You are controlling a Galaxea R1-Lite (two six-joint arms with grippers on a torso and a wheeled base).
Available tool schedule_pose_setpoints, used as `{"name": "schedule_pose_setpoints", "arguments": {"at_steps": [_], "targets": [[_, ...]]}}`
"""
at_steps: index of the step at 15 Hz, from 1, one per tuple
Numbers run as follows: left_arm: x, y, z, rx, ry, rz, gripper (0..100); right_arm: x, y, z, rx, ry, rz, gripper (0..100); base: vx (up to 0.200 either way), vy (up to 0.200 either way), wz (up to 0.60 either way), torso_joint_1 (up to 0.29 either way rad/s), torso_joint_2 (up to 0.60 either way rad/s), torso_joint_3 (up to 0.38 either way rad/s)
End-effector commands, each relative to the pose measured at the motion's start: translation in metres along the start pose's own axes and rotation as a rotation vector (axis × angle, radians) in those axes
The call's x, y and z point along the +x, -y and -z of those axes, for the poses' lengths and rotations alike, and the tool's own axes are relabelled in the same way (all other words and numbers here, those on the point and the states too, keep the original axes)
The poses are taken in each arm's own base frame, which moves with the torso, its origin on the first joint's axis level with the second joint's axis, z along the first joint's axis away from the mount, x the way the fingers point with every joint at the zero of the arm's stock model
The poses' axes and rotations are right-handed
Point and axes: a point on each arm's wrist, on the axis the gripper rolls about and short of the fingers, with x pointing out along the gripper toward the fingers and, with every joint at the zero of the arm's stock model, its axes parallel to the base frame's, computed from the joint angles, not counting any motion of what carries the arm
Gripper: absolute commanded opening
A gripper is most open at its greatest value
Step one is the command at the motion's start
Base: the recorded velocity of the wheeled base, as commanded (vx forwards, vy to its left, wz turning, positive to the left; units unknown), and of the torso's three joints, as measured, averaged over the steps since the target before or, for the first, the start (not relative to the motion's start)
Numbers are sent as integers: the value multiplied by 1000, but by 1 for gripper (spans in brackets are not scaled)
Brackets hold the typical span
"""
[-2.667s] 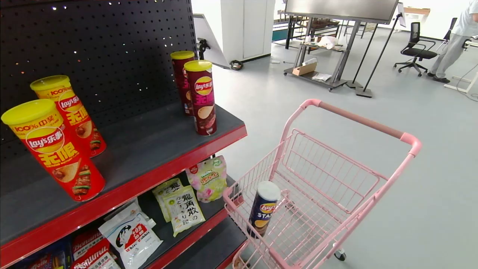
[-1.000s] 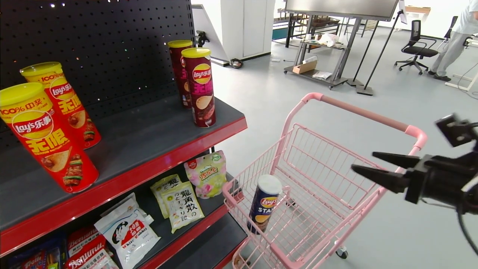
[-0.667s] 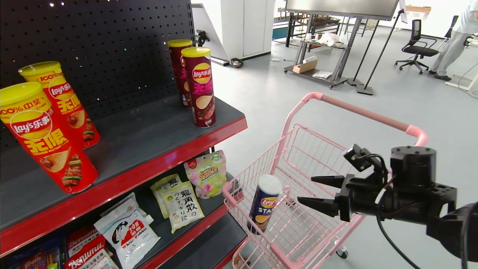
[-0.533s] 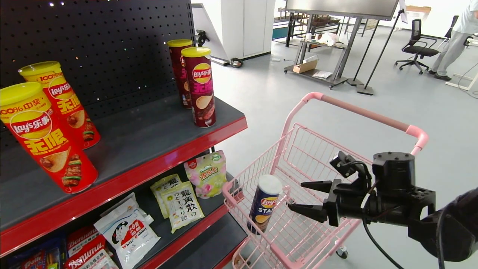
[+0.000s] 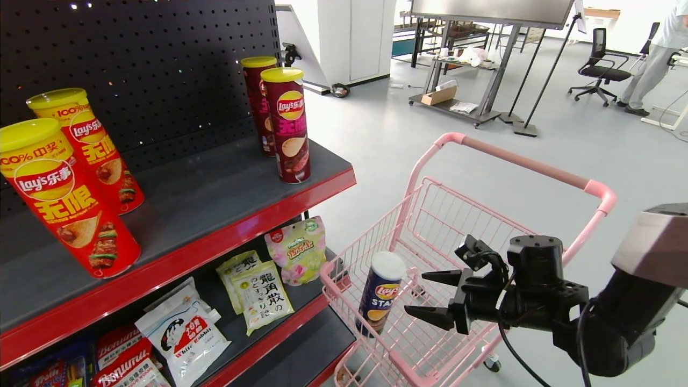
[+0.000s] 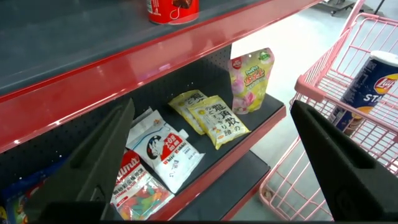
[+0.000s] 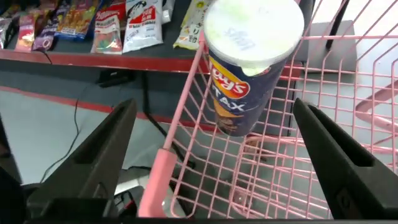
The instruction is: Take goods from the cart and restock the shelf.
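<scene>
Head view: the blue can (image 5: 380, 298) stands upright in the pink cart (image 5: 516, 169), in the basket corner nearest the shelving. The right gripper (image 5: 416, 294) hangs over the basket at 3 o'clock of the can, near it but apart. Its fingers (image 5: 438, 278) are spread wide, point toward the can and hold nothing. At 10 o'clock of the can, the upper shelf (image 5: 215, 199) carries two red cans (image 5: 64, 199) toward 9 o'clock and two maroon cans (image 5: 287, 126) toward 11 o'clock. The lower shelf (image 5: 293, 327) carries snack pouches (image 5: 263, 301). Left wrist view: the left gripper (image 6: 212, 107) faces the lower shelf (image 6: 249, 134). Its fingers (image 6: 99, 155) are fully spread and grasp nothing. The snack pouches (image 6: 217, 118) lie on that shelf, and the blue can (image 6: 373, 81) stands in the cart (image 6: 311, 87) just beside the shelf end. Right wrist view: the blue can (image 7: 249, 68) stands upright inside the cart basket, framed by the spread fingers (image 7: 99, 155), without contact.
</scene>
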Motion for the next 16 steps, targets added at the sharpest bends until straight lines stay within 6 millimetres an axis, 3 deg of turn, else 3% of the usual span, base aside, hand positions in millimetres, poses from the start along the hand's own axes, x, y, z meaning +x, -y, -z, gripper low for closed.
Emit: {"name": "schedule_pose_setpoints", "arguments": {"at_steps": [1, 6, 12, 16], "targets": [[0, 0, 0, 0, 0, 0, 100, 10, 7, 15, 27, -32, -2, 100, 0, 0, 0, 0, 0, 0], [0, 0, 0, 1, 0, 0, 100, 29, 19, 13, 2, -5, -8, 100, 0, 0, 0, 0, 0, 0], [0, 0, 0, 0, 1, 1, 100, 36, 29, 28, -9, -26, 5, 100, 0, 0, 0, 0, 0, 0], [0, 0, 0, 1, 1, 1, 100, 45, 36, 26, -37, 6, 4, 100, 0, 0, 0, 0, 0, 0]]}}
